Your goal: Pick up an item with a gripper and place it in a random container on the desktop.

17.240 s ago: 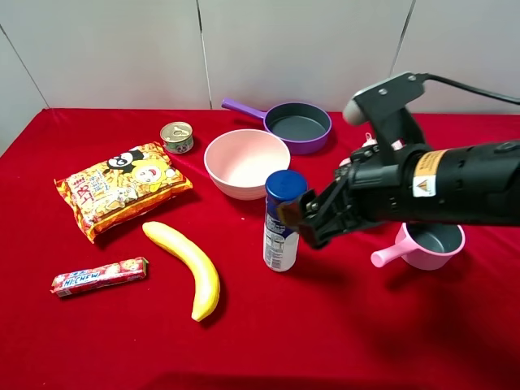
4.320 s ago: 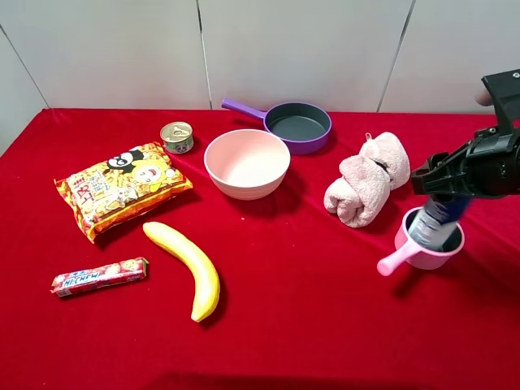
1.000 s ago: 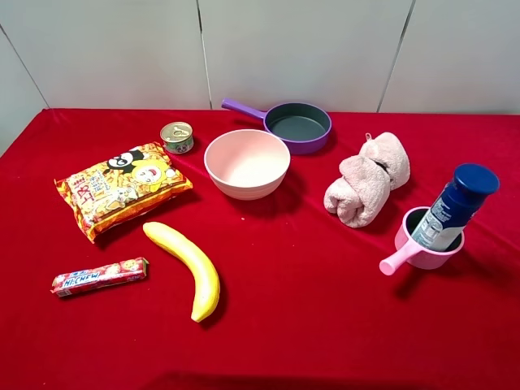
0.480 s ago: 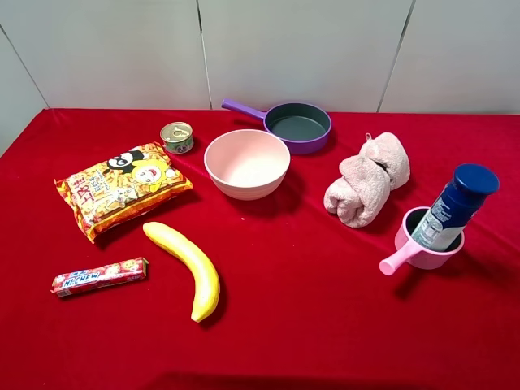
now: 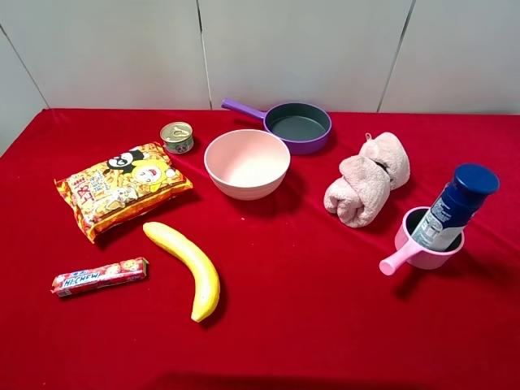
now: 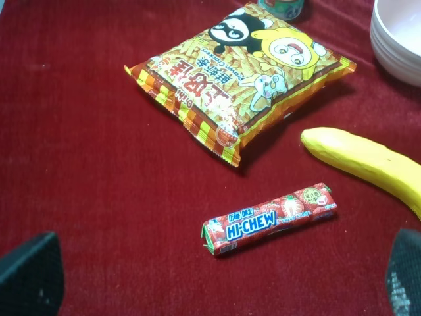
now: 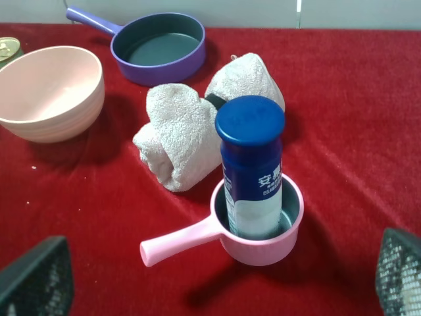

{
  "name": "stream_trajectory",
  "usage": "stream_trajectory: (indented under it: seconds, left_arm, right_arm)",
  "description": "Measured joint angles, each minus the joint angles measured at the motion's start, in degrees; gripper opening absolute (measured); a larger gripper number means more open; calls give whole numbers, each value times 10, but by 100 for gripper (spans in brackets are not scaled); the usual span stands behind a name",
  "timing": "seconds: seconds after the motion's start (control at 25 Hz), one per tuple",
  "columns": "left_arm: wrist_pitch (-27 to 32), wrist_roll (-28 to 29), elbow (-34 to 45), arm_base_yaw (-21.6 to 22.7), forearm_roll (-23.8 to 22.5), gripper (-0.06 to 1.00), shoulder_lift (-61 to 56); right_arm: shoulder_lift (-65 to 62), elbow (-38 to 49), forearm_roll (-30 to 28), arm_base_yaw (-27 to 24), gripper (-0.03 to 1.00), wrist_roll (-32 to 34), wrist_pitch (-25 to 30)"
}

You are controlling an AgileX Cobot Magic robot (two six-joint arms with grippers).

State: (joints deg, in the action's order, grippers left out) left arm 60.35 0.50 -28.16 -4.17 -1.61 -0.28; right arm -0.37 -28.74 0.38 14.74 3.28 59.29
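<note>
The tall bottle [image 5: 453, 205] with a dark blue cap stands leaning inside the small pink handled cup [image 5: 435, 258] at the right of the red cloth desktop [image 5: 325, 325]. The right wrist view shows the bottle [image 7: 251, 168] in the cup [image 7: 263, 251] from a distance. My right gripper [image 7: 217, 276] is open and empty, set back from the cup, with only its fingertips [image 7: 36, 276] showing. My left gripper [image 6: 217, 280] is open and empty above the cloth near the candy pack. Neither arm shows in the exterior high view.
A rolled pink towel [image 5: 367, 179] lies just left of the cup. A pink bowl [image 5: 247, 162], a purple pan [image 5: 298, 126] and a tin can [image 5: 176, 136] sit at the back. A snack bag [image 5: 122, 187], a banana [image 5: 185, 266] and a candy pack [image 5: 99, 276] lie at the left.
The right gripper carried the bottle from the middle to the pink cup, let it go and left the exterior view. Nothing has moved over the last second.
</note>
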Motion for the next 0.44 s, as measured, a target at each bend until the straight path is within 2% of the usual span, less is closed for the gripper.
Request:
stream_trajectory:
  seconds: [0.44]
  left_arm:
    - [0,0,0,0,0,97,0]
  right_arm:
    - [0,0,0,0,69,0,0]
